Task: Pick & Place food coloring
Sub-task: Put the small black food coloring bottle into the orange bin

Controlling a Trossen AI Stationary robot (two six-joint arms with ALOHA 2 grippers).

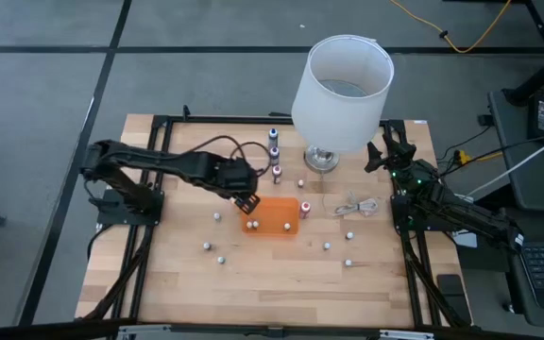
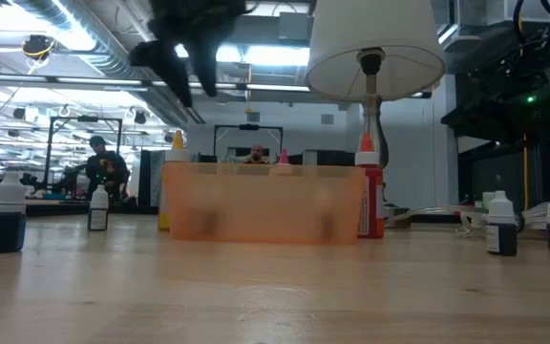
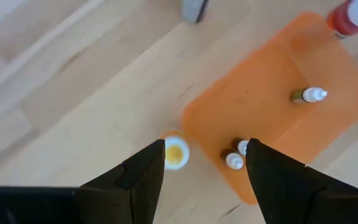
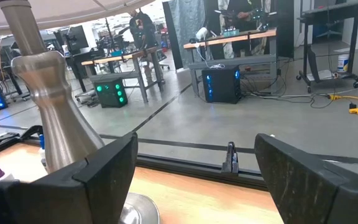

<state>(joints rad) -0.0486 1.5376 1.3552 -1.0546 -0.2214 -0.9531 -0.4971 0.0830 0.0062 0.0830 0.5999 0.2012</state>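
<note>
The orange tray point(image 1: 274, 215) lies mid-table and holds three small food coloring bottles point(image 3: 308, 95), two of them side by side point(image 3: 235, 157). A yellow-capped bottle point(image 3: 176, 153) stands on the wood just outside the tray's left end. More bottles are scattered over the table point(image 1: 213, 252), and a red one point(image 1: 305, 208) stands at the tray's right end. My left gripper point(image 1: 246, 201) hovers open above the tray's left end, fingers slanting down with nothing between them point(image 3: 205, 163). My right gripper point(image 4: 194, 163) waits open at the far right, level, beside the lamp.
A tall lamp with a white shade point(image 1: 341, 80) stands at the far middle on its metal base point(image 1: 321, 159). A coiled white cable point(image 1: 357, 206) lies right of the tray. A row of bottles point(image 1: 274, 151) stands behind the tray. Bare wood lies toward the near edge.
</note>
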